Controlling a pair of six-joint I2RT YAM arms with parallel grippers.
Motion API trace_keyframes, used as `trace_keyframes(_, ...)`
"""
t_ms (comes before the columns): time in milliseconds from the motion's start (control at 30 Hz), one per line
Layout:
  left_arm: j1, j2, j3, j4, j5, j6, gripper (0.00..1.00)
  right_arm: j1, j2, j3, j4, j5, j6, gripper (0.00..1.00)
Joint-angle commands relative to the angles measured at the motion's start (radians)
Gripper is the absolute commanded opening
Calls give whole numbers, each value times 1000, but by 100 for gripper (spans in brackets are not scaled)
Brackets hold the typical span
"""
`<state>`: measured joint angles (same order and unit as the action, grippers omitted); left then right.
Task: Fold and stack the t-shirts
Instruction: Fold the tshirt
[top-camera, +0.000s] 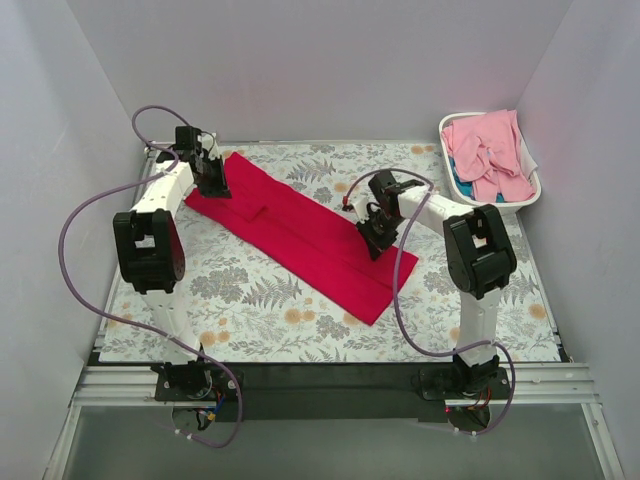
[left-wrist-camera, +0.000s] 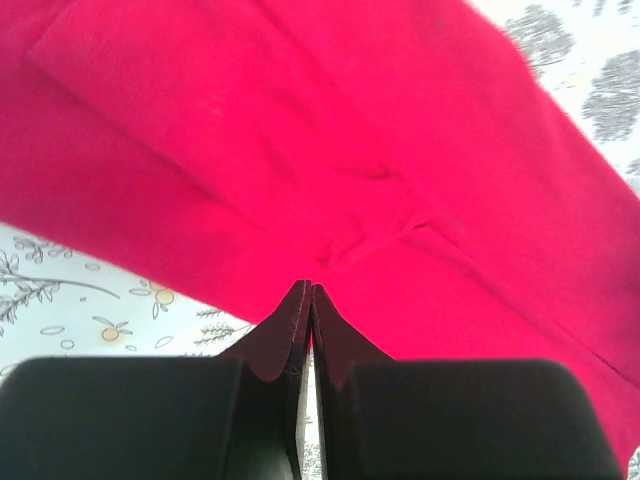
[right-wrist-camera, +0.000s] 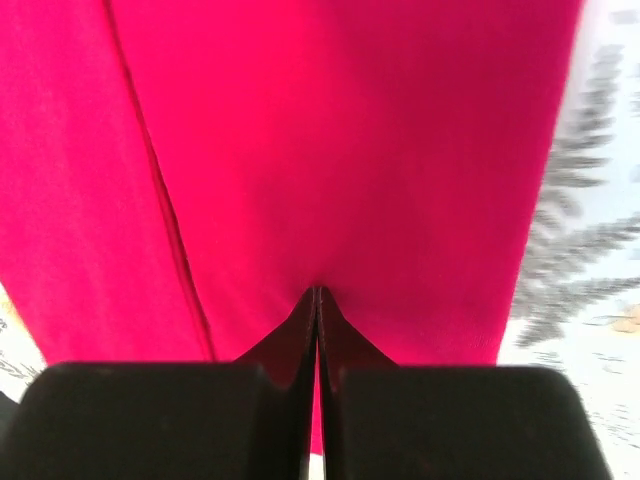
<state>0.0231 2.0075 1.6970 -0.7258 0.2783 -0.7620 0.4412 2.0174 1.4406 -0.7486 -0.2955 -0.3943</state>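
Note:
The crimson red t-shirt (top-camera: 300, 235) lies flat on the floral table cover as a long narrow strip, running from far left to near centre. My left gripper (top-camera: 217, 188) is at its far-left end, jaws shut and empty above the red cloth (left-wrist-camera: 400, 150). My right gripper (top-camera: 375, 245) is on the strip's right edge, jaws shut with the tips (right-wrist-camera: 318, 291) dimpling the red cloth (right-wrist-camera: 350, 150). The pale pink t-shirts (top-camera: 490, 150) lie crumpled in the basket.
The white laundry basket (top-camera: 537, 187) stands at the far right corner, with a bit of blue cloth (top-camera: 458, 176) at its left side. White walls close in the table on the left, back and right. The arm bases sit at the near edge.

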Motion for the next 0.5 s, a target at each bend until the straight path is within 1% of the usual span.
trace_keyframes(0, 0, -21, 0, 5, -47, -28, 0, 60, -55, -142, 6, -10, -21, 1)
trace_keyframes(100, -9, 10, 0, -15, -79, -31, 0, 131, -103, -242, 6, -112, -12, 1)
trace_keyframes(133, -9, 20, 6, -38, -80, -34, 0, 196, -136, -306, 6, -167, -14, 1)
trace_keyframes(167, -9, 30, 4, -46, -79, -39, 0, 233, -157, -337, 6, -198, -15, 1)
trace_keyframes(200, -43, 42, 3, -49, -71, -40, 0, 270, -193, -359, 5, -235, -11, 1)
trace_keyframes(233, -49, 48, -2, -52, -65, -43, 0, 324, -212, -380, 3, -322, -5, 1)
trace_keyframes(300, -72, 65, -10, -52, -60, -42, 0, 344, -252, -375, 5, -391, 24, 1)
trace_keyframes(333, -80, 72, -13, -53, -60, -42, 0, 344, -259, -341, 5, -412, 37, 1)
trace_keyframes(467, -129, 128, -5, -28, -85, -31, 0, 317, -301, -249, 11, -416, 66, 1)
